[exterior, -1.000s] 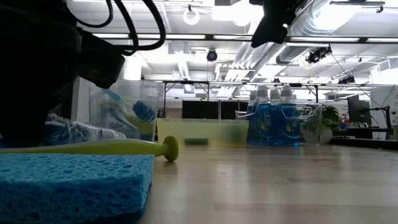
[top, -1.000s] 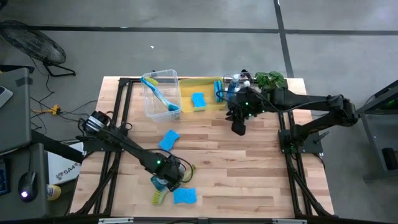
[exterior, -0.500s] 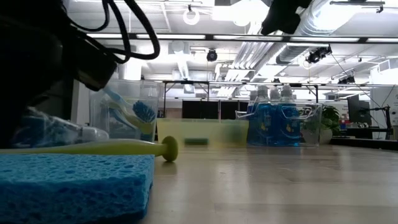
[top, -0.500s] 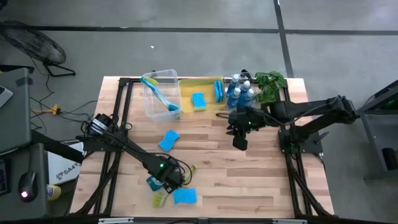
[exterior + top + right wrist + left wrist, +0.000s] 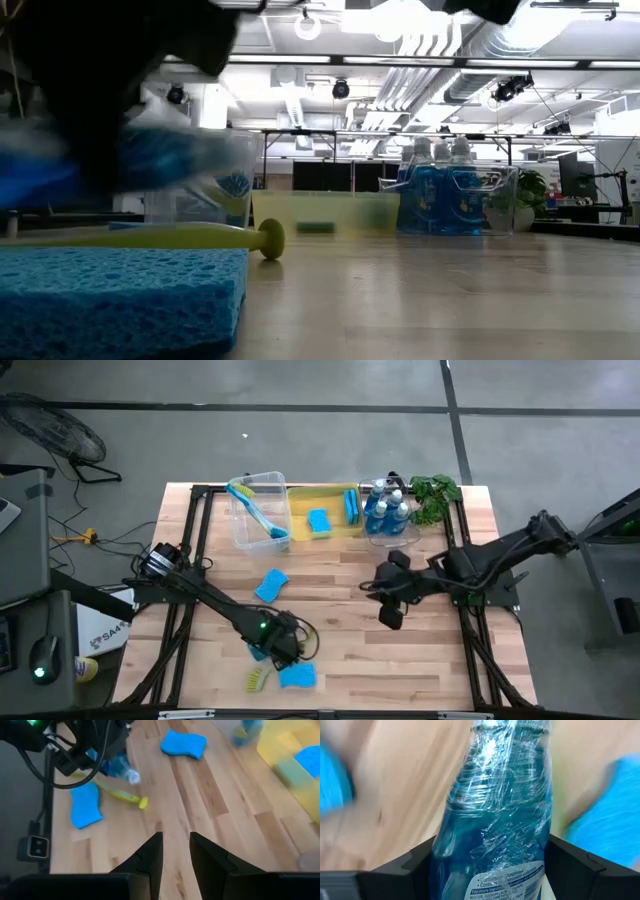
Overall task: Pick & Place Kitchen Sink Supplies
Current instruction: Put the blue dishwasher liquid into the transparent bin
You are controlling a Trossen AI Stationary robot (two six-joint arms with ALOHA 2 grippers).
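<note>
The soap bottle [image 5: 495, 820] lies between the left jaws, its long axis running level, crosswise to the fingers [image 5: 415, 865], cap end away from the wrist; the two dark pads press its flanks, so the left gripper [image 5: 272, 649] is pinching the bottle. In the high view this sits in the lower left of the frame, low over the tabletop [image 5: 400, 660], with a sponge [image 5: 297, 676] and the yellow-green brush [image 5: 258, 678] just below it and a second sponge [image 5: 271, 584] above.

The clear bin [image 5: 392, 532] holding the other bottles [image 5: 385, 508] is at upper centre-right, well apart from the held bottle, so the carry would run up and to the right across the frame.

The right gripper [image 5: 390, 615] hangs at centre-right, nearer that bin, jaws a narrow gap apart and holding nothing. The left arm alone has the bottle.
</note>
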